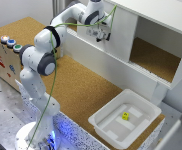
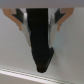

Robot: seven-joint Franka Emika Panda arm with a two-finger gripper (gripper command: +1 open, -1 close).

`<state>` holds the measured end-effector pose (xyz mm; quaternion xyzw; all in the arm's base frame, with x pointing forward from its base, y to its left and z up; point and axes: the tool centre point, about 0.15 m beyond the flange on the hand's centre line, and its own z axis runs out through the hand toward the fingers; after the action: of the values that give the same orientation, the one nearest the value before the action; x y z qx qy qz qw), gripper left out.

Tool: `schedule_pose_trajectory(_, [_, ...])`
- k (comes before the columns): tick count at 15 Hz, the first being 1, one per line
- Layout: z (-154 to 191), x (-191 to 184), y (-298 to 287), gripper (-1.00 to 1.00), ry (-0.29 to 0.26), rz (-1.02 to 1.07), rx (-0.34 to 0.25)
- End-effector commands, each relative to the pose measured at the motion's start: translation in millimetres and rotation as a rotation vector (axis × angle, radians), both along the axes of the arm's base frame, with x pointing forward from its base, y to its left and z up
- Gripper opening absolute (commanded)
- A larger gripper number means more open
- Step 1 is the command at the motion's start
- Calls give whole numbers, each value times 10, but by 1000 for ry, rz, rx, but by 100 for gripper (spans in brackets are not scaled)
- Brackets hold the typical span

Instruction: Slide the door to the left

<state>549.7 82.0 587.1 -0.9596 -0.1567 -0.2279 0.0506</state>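
Note:
The door (image 1: 122, 35) is a flat white upright panel covering the half of the white cabinet (image 1: 156, 15) toward the exterior view's left. The other half stands open and shows a cork floor (image 1: 153, 59). My gripper (image 1: 105, 37) is against the door's front, near its middle. In the wrist view the black fingers (image 2: 42, 50) are pressed together into one tapered point, so the gripper (image 2: 42, 62) is shut and holds nothing. A plain white surface (image 2: 65, 50) fills the view behind them.
A white plastic bin (image 1: 105, 125) with a small yellow object (image 1: 125, 116) sits on the cork table (image 1: 81, 85) in front of the cabinet. A wooden box with coloured buttons (image 1: 10, 43) stands at the exterior view's left. The cabinet's low front wall (image 1: 111, 65) runs below the gripper.

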Motion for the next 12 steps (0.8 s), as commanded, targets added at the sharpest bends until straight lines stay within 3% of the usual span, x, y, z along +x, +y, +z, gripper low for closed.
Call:
schedule_pose_trajectory(1, [54,-137,773,-100,-89,-81,-21])
schedule_pose_trajectory(2, [77,-133,857,-100,-96,-99,-25])
schedule_pose_trajectory(3, [102,-122,901,100,-106,-126,-33])
schedule_pose_trajectory(9, [129,-307,930,100,-216,-265,-87])
schedule_pose_trajectory(12, [129,-438,906,100,-208,-293,-89])
